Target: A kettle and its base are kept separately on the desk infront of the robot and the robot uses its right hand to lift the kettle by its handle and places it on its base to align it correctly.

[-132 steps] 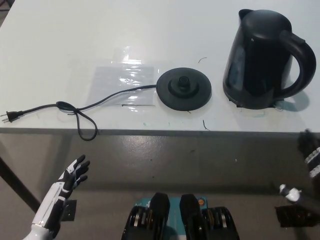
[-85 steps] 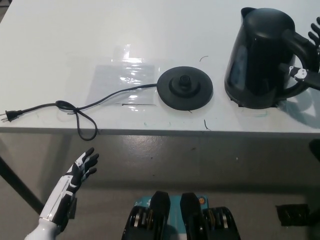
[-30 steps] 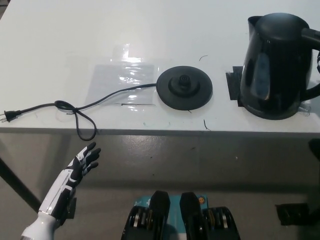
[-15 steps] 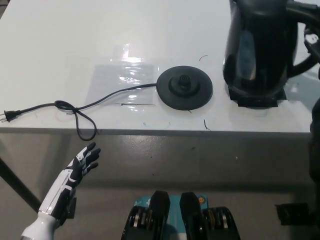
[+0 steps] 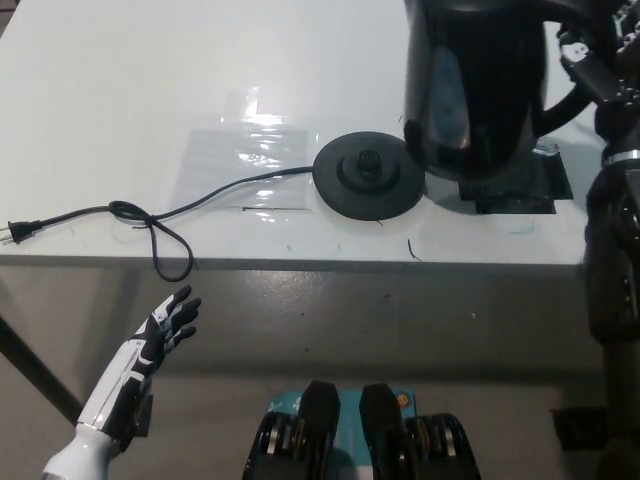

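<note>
The black kettle [image 5: 472, 85] hangs in the air above the white desk [image 5: 120, 90], its top cut off by the picture's upper edge. My black right hand [image 5: 592, 62] is shut on its handle at the upper right. The kettle's bottom hovers just right of the round black base [image 5: 366, 176], overlapping the base's right rim in the picture. A dark square patch [image 5: 520, 185] shows on the desk where the kettle stood. My white left hand [image 5: 160, 335] rests open below the desk's front edge at the lower left.
The base's black cord [image 5: 150, 220] runs left across the desk to a loop and a plug [image 5: 14, 233] near the front edge. A clear plastic sheet [image 5: 245, 160] lies left of the base. My black right arm [image 5: 612, 300] stands along the right side.
The kettle has been lifted off the desk and carried left toward the base, uncovering the dark patch. My right arm has come further into view. The left hand has moved slightly up and to the right.
</note>
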